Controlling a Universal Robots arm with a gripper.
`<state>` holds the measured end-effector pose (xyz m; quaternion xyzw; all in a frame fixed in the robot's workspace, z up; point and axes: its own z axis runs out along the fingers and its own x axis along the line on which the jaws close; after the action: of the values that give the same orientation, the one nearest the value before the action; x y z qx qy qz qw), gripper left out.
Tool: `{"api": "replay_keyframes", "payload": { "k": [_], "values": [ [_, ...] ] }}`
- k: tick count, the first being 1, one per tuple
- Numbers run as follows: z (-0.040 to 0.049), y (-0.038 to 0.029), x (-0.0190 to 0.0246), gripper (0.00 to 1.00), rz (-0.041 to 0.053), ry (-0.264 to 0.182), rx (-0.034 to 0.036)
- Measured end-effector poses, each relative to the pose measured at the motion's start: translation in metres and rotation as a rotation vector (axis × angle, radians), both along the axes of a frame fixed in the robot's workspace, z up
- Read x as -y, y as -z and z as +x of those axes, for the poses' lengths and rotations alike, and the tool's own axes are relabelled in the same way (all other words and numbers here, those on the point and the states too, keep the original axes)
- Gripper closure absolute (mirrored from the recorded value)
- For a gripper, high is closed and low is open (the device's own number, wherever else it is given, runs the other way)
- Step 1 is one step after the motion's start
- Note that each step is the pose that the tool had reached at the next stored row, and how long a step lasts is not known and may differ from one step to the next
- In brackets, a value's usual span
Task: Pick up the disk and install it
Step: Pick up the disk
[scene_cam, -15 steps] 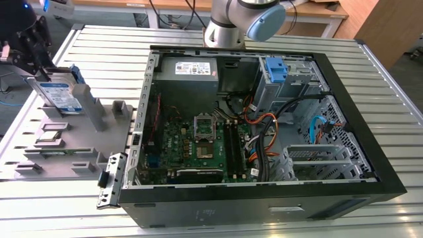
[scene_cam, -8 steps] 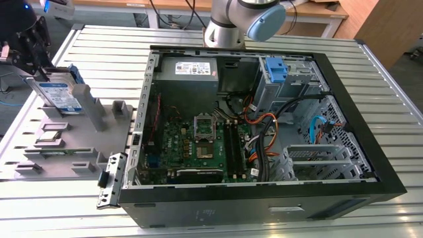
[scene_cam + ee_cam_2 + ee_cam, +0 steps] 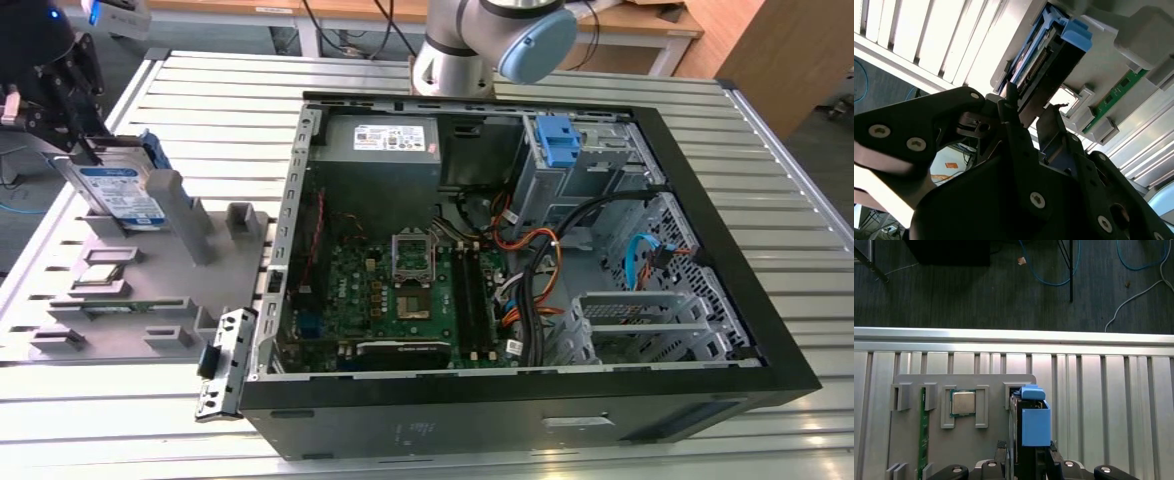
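The disk (image 3: 118, 190) is a silver drive with a blue-and-white label in a blue bracket. It stands on edge in a slot of the grey holder (image 3: 147, 290) at the exterior view's left. My black gripper (image 3: 84, 150) reaches down onto its top edge. In both wrist views the disk (image 3: 1041, 55) (image 3: 1034, 425) runs between the two fingers, which press against its flat sides, so my gripper (image 3: 1029, 114) (image 3: 1027, 447) is shut on it. The disk's lower end still sits in the holder (image 3: 989, 440).
The open computer case (image 3: 747, 330) lies at the exterior view's right, with a grey power supply (image 3: 394, 140), a bare blue bracket (image 3: 561, 140) in its drive bay and loose cables. The holder also carries a processor chip (image 3: 963, 402) and a green memory stick (image 3: 923, 430). The arm's base (image 3: 454, 60) stands behind the case.
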<state>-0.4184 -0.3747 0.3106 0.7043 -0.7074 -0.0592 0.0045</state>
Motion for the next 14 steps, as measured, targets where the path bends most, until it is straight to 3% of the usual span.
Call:
{"api": "replay_keyframes", "payload": {
  "k": [7, 9, 14],
  "values": [
    [0.0000, 0.0000, 0.0004, 0.56, 0.0000, 0.000, 0.0001],
    [0.0000, 0.0001, 0.0004, 0.50, -0.0002, 0.000, 0.0006],
    [0.0000, 0.0013, 0.0004, 0.50, -0.0002, 0.000, 0.0222]
  ]
}}
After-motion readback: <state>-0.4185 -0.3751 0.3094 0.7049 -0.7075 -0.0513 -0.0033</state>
